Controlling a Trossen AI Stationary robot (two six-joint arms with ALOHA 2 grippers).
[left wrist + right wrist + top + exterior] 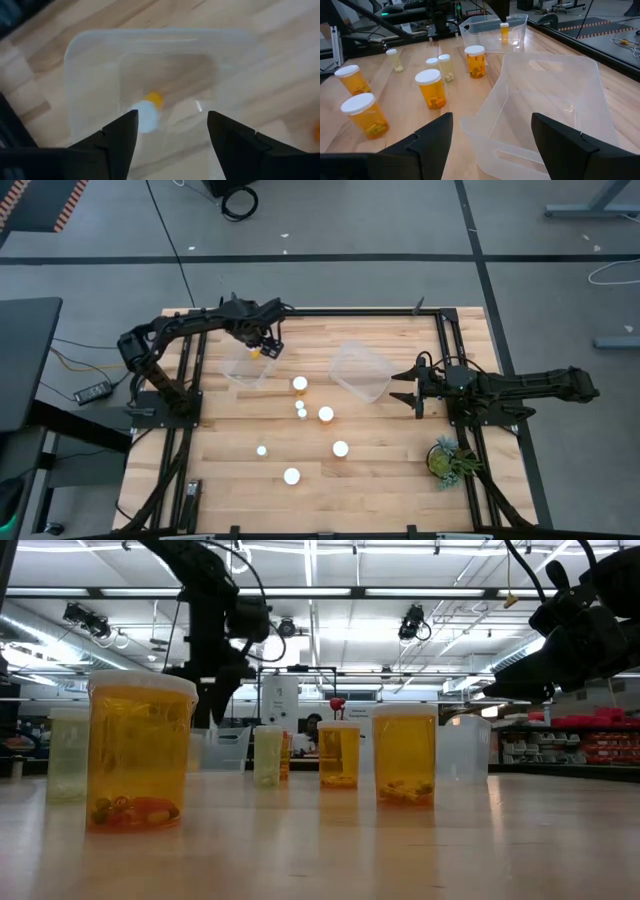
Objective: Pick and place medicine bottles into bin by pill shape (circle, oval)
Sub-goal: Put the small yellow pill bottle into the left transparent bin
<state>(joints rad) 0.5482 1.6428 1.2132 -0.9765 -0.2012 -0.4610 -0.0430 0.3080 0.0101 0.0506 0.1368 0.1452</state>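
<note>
High view: the left gripper [262, 345] hangs over the clear left bin [247, 367] near the table's [400, 470] far edge, its fingers spread and holding nothing. Directly below it a medicine bottle [146, 112] is in the bin, apparently just let go; the gripper sits above the opening, so the bottle drops inside the walls. Seven more bottles [326, 414] stand upright, scattered about the table's middle, unsorted. The right gripper [404, 386] waits with fingers apart beside the right bin [360, 370], which lies tilted and appears empty. A green plant [448, 460] stands near the right edge. The left wrist view alone shows the dropped bottle's white cap through the bin mouth; the low and right wrist views show pills inside the nearest bottles [139, 753], though their shapes cannot be made out.
</note>
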